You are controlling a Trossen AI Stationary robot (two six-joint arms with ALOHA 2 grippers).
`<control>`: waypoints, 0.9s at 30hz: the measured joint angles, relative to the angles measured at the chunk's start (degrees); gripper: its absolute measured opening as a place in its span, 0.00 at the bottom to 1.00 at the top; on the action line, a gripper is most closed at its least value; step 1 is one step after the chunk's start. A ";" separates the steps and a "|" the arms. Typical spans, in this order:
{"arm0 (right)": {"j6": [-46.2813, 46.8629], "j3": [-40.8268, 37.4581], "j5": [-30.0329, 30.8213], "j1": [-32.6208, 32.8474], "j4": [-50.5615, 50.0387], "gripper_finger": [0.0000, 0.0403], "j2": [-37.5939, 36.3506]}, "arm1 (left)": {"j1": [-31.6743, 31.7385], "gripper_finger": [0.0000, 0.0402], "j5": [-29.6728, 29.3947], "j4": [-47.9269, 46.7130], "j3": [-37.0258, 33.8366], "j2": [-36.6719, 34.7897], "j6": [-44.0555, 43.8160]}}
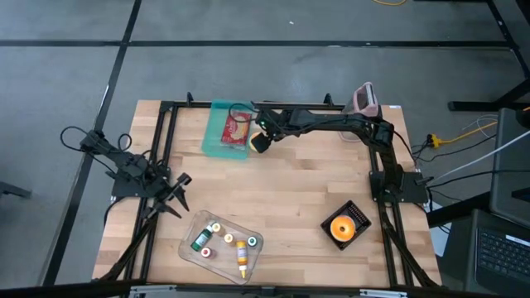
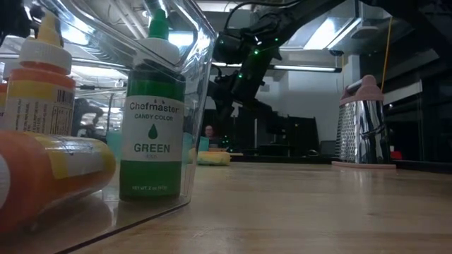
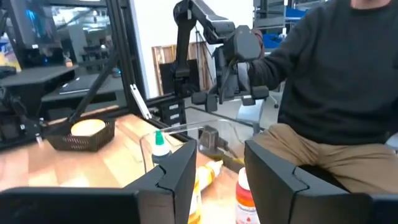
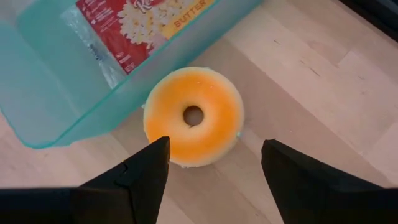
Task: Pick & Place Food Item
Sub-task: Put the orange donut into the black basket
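Note:
An orange-glazed donut (image 4: 193, 115) lies flat on the wooden table, right against the outer wall of a teal bin (image 4: 56, 106) that holds a red popcorn bag (image 4: 143, 18). My right gripper (image 4: 214, 155) hovers open over the donut, slanting down, one finger on either side and touching nothing. In the high view the donut (image 1: 257, 143) shows at the table's far middle under that gripper (image 1: 263, 136). My left gripper (image 1: 178, 192) waits open near the table's left edge with nothing between its fingers (image 3: 180, 168).
A clear tray (image 1: 248, 257) of colouring bottles sits at the near middle; its green bottle (image 2: 155, 106) looms in the low view. A black basket (image 1: 358, 213) holding another donut stands near right. A metal grater (image 1: 364, 99) is at the far right. A seated person (image 3: 336, 93) is beyond the table.

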 joint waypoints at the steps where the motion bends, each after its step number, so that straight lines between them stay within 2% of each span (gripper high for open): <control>1: 0.00 0.00 0.00 0.00 0.00 0.62 0.00 | -0.02 0.33 0.00 -0.16 -0.08 0.00 -0.14; 6: 0.11 0.00 0.02 -0.17 -0.03 0.62 0.00 | -0.09 0.33 -0.24 4.68 -3.11 0.01 -0.35; 16: 2.25 -2.00 0.13 -0.35 0.02 0.62 0.28 | -0.09 0.33 0.18 4.73 -3.06 0.02 -0.43; 23: 3.64 -3.30 -5.32 -1.90 4.36 0.62 2.65 | -0.09 0.33 0.34 4.84 -3.06 0.02 -0.14; 27: 5.92 -3.23 -6.04 -2.12 8.38 0.62 5.05 | -0.09 0.32 0.42 5.24 -3.06 0.02 -0.46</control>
